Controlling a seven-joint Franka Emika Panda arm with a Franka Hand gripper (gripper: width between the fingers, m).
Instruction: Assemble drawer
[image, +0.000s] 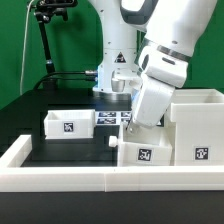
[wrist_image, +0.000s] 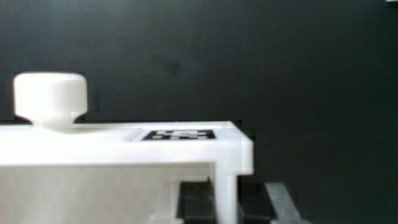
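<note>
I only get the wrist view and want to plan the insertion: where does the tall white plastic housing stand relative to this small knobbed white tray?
Observer: The tall white cube-like housing stands close beside the small knobbed white tray, on the exterior view's right of it; the gripper is at that tray.
Operator: Is there another tray?
Observer: Yes, a second small white tray sits apart toward the exterior view's left, near the marker board.
</note>
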